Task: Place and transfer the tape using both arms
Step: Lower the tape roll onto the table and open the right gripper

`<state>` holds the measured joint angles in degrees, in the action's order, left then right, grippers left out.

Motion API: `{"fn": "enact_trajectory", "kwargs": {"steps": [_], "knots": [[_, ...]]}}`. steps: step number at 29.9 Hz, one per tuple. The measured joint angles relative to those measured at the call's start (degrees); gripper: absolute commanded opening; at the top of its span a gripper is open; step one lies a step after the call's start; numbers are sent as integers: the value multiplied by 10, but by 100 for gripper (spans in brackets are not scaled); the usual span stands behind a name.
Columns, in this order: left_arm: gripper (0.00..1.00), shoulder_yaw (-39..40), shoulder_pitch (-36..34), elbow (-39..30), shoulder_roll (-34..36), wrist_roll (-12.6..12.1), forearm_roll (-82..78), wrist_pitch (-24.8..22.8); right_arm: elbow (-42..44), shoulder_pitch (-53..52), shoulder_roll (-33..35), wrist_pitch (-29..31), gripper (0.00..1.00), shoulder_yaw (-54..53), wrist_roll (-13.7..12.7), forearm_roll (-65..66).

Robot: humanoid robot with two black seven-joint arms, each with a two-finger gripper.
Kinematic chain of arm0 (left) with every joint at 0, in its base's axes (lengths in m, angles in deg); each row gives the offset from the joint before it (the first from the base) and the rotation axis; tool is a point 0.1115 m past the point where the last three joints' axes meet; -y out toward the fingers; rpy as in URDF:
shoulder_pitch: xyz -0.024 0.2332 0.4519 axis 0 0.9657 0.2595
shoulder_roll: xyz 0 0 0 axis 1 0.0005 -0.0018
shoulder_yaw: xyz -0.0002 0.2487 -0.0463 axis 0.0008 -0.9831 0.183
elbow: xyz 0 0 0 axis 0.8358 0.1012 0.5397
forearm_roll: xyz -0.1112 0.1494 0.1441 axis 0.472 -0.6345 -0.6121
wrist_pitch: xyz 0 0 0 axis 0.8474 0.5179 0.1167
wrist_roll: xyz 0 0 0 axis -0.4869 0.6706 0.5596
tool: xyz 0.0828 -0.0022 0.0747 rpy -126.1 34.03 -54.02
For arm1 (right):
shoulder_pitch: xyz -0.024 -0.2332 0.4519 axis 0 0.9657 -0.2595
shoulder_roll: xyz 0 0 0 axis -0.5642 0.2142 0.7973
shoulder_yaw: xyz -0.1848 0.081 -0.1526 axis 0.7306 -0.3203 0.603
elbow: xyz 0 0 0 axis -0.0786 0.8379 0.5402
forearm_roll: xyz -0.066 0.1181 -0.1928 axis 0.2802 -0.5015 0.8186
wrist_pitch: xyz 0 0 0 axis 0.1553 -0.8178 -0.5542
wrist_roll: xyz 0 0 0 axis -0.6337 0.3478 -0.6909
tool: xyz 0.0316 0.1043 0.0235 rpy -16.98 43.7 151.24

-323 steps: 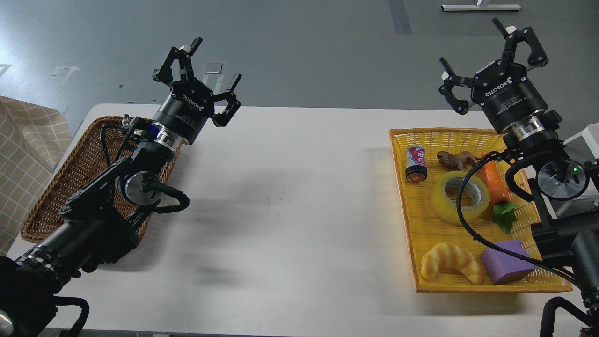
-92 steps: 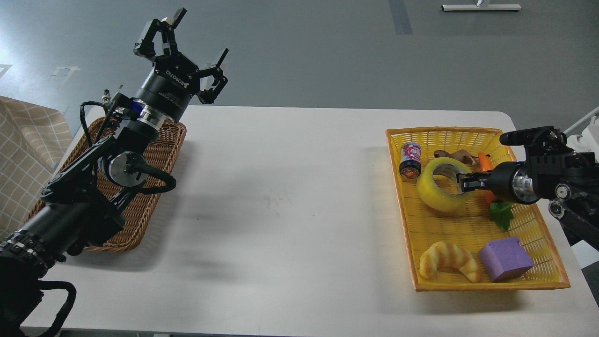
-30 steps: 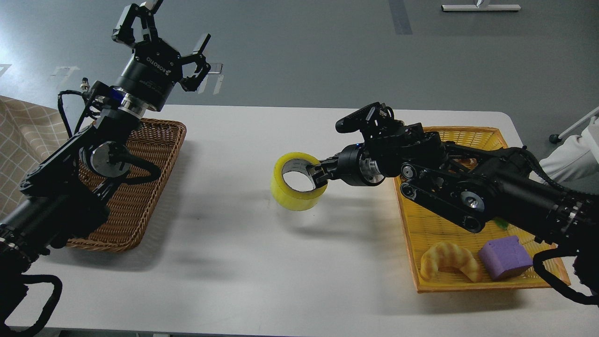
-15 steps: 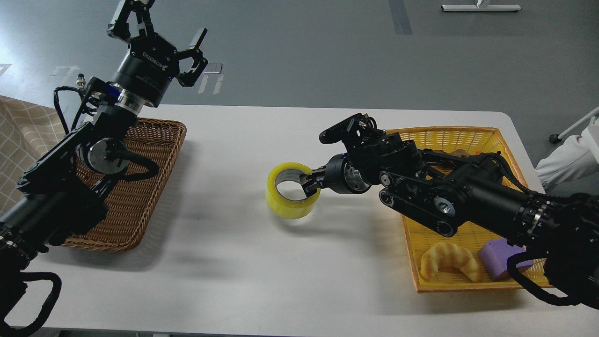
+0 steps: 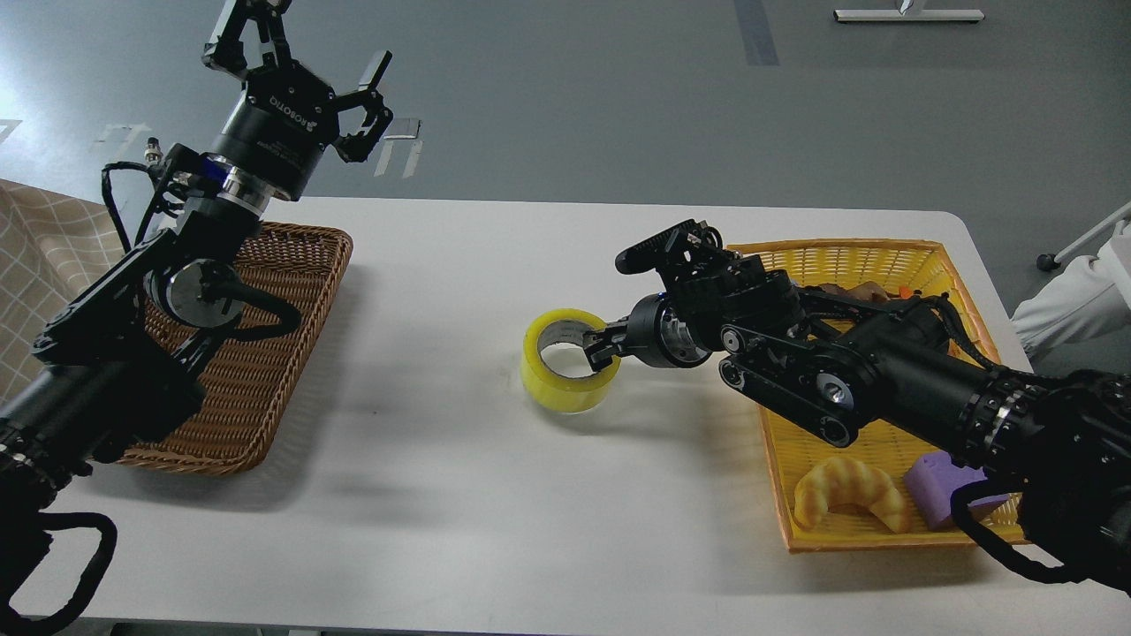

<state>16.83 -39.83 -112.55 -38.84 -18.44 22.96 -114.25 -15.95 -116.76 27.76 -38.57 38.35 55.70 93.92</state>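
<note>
1. The tape (image 5: 570,372) is seen near the middle of the white table (image 5: 459,495), between the two baskets, its lower edge at or just above the tabletop; contact cannot be told for certain.
2. The right end effector (image 5: 599,346) is closed on the tape's right-hand wall, one finger inside the core and another outside it, so the roll is held by its rim.
3. The roll's axis is tilted up and toward the camera, so the open core is shown as an ellipse.
4. The left end effector (image 5: 292,53) is held high above the far end of the brown wicker basket (image 5: 256,397), its fingers spread wide and nothing held.
5. The relation that matters next is judged to be this: the tape lies well to the right of and below the left end effector, while the right one is already on it. A release onto the table is probably the step in hand, after which a long reach down and rightward is needed from the left arm.
6. The tape is glossy, translucent yellow film wound on a grey-white cardboard core; it is rigid and ring-shaped, and it is judged apt to roll if set on edge.
7. The yellow woven basket (image 5: 892,258) at the right is partly hidden by the right arm; a smooth golden croissant (image 5: 848,491) and a matte purple block (image 5: 945,473) are seen in it.
</note>
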Motion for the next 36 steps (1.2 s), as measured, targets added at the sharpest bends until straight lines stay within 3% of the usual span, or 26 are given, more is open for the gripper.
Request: {"fn": "enact_trajectory", "kwargs": {"steps": [2, 4, 9, 14, 15, 16, 22, 27, 36], "knots": [[98, 0, 0, 0, 0, 0, 0, 0, 0, 0, 0, 0, 0, 6, 0, 0], [98, 0, 0, 0, 0, 0, 0, 0, 0, 0, 0, 0, 10, 8, 0, -1], [98, 0, 0, 0, -1, 0, 0, 0, -1, 0, 0, 0, 14, 9, 0, -1], [98, 0, 0, 0, -2, 0, 0, 0, -1, 0, 0, 0, 32, 10, 0, -2], [98, 0, 0, 0, -2, 0, 0, 0, -1, 0, 0, 0, 38, 10, 0, -3], [98, 0, 0, 0, -2, 0, 0, 0, -1, 0, 0, 0, 50, 10, 0, -3], [98, 0, 1, 0, 0, 0, 0, 0, -2, 2, 0, 0, 93, 8, 1, -5], [98, 0, 2, 0, 1, 0, 0, 0, -7, -3, 0, 0, 99, 5, 1, -10], [98, 0, 2, 0, 2, 0, 0, 0, -61, -32, 27, 0, 99, 4, 1, -12]]}}
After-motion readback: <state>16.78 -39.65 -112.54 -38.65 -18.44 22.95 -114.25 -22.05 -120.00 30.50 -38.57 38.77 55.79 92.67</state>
